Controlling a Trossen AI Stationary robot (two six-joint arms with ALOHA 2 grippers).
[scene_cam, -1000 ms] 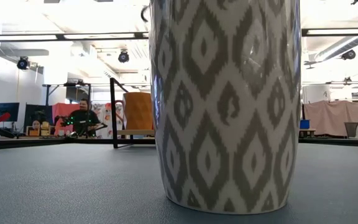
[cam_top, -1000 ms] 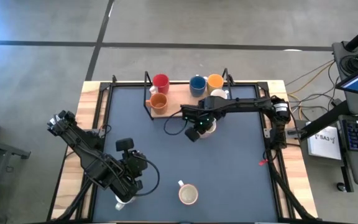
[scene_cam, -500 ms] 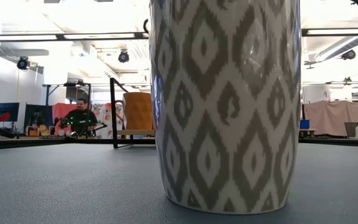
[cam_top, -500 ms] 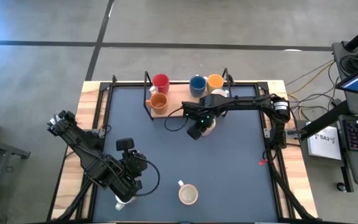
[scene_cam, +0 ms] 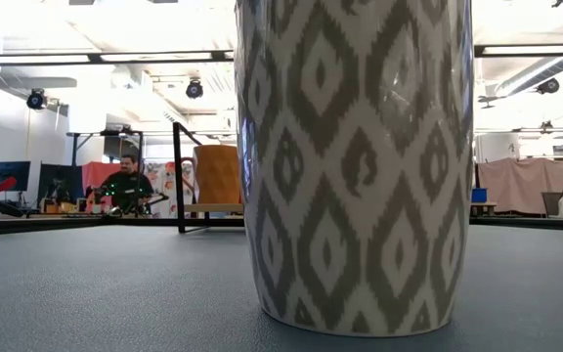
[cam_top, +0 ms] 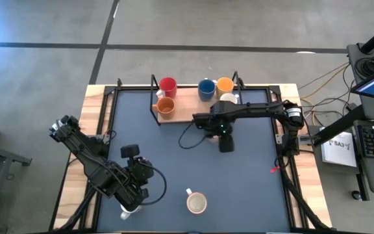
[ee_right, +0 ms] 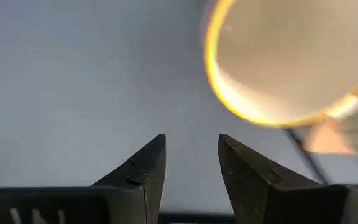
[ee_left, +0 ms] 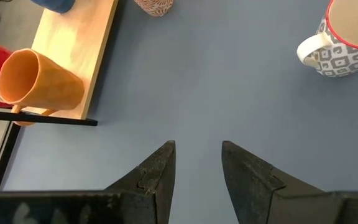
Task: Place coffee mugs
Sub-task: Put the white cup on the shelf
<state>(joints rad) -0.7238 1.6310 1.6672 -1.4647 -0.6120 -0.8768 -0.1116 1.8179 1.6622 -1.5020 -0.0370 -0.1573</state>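
A wooden board (cam_top: pixel 186 112) at the table's far side carries a red mug (cam_top: pixel 167 85), an orange mug (cam_top: pixel 165 106), a blue mug (cam_top: pixel 206 89), a second orange mug (cam_top: pixel 224 84) and a white mug (cam_top: pixel 230 99). My right gripper (cam_top: pixel 226 143) stands open just near of the board. Past its fingers a yellow-rimmed mug (ee_right: pixel 291 62) shows blurred; the arm hides it in the high view. A patterned mug (cam_top: pixel 196 203) stands near the front edge. My left gripper (ee_left: pixel 197 174) waits open at the near left, nothing between its fingers.
The board has a black frame with upright posts (cam_top: pixel 153 83). In the low view the patterned mug (scene_cam: pixel 355 166) fills the foreground, with an orange mug (scene_cam: pixel 218 174) behind it. People sit in the room beyond. Bare table shows between the board and the front mug.
My right gripper, which stood at a cream mug just near of the board, has shifted a little to the right and now covers it in the high view. The left arm has kept still.
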